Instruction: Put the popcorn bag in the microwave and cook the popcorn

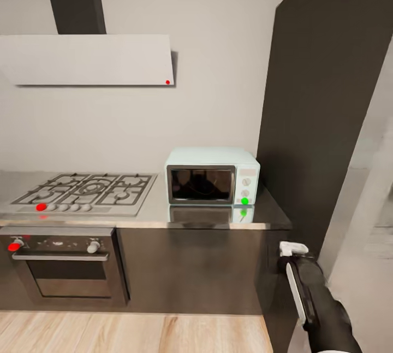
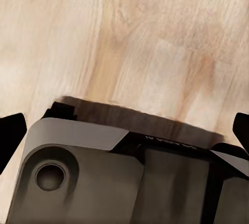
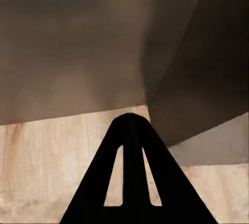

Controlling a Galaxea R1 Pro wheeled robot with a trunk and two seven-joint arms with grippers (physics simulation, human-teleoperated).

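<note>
1. You are looking at the microwave in the head view, just past centre toward 3 o'clock. It is sitting on the countertop with its dark door closed, two round knobs on its right panel and a green light glowing below them.
2. The countertop is mirroring the microwave's front and the green light on its glossy surface.
3. The gas hob is lying at 9 o'clock of the microwave, on the same countertop, with a red dot at its front left knob.
4. The built-in oven is sitting under the hob, at 8 o'clock in the head view, showing one red knob and one pale knob.
5. The extractor hood is hanging on the wall at 11 o'clock, with a red dot at its lower right corner.
6. A tall dark cabinet is standing just beside the microwave, at 2 o'clock.
7. Your right gripper is hovering at 5 o'clock, below the countertop's edge; in the right wrist view its fingers are meeting at the tips, holding nothing.
8. Your left gripper's fingers are showing at opposite edges of the left wrist view, spread wide over the wooden floor, holding nothing.
9. You are not seeing the popcorn bag from here.
</note>
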